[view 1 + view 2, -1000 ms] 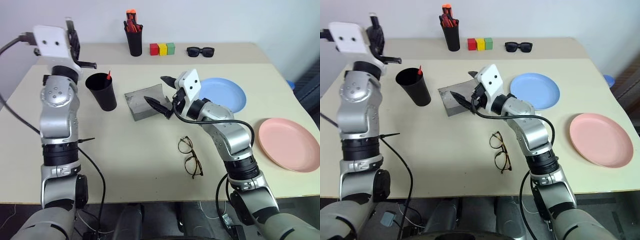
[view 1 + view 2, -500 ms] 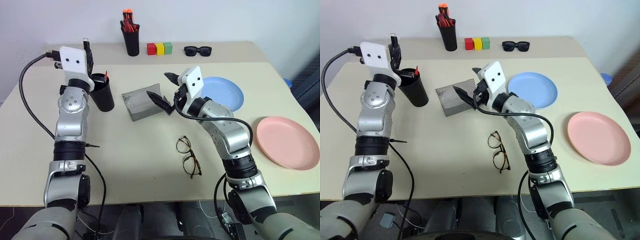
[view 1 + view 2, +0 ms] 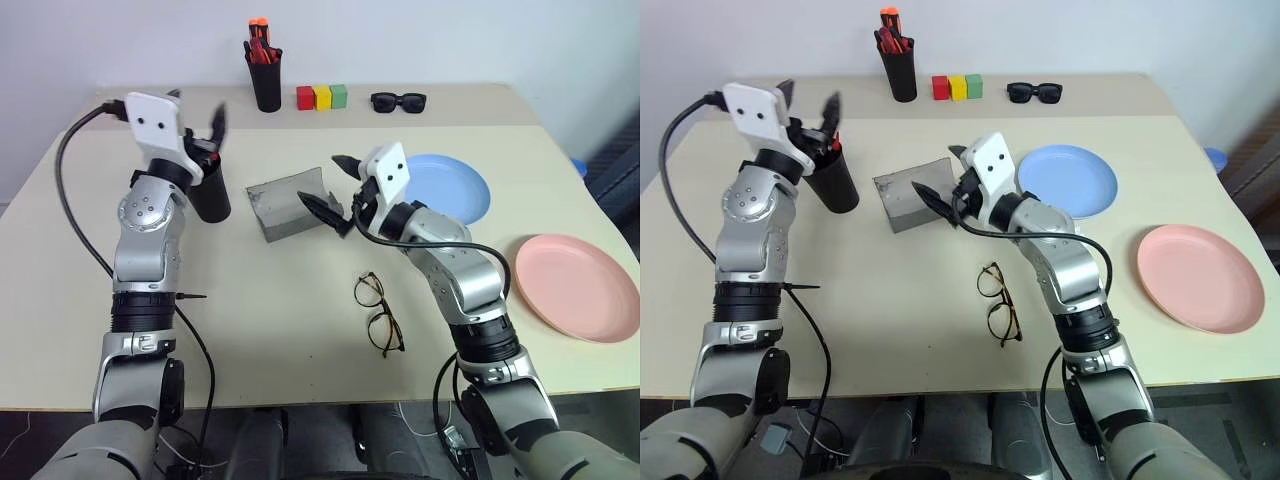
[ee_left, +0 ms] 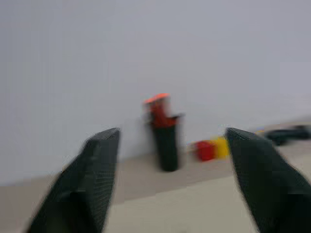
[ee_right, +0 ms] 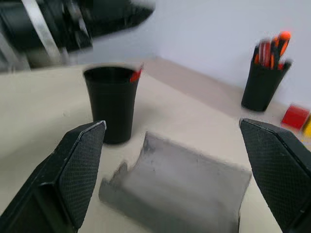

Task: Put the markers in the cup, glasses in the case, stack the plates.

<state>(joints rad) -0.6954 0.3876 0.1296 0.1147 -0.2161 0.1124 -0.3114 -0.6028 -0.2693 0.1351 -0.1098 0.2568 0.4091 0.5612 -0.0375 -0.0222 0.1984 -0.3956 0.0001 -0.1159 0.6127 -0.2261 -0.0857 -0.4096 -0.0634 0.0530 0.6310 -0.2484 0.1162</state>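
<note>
I am holding my left tool spread wide and empty just above the tapered matte black plastic cup near the counter's far left corner, where a red-capped marker is leaning inside, while my right tool is hovering wide over the open grey case.

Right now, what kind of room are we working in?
Probably an office or a lab test bench: a plain beige table against a bare white wall, with a pen pot, three coloured blocks and sunglasses lined up at the back.
</note>
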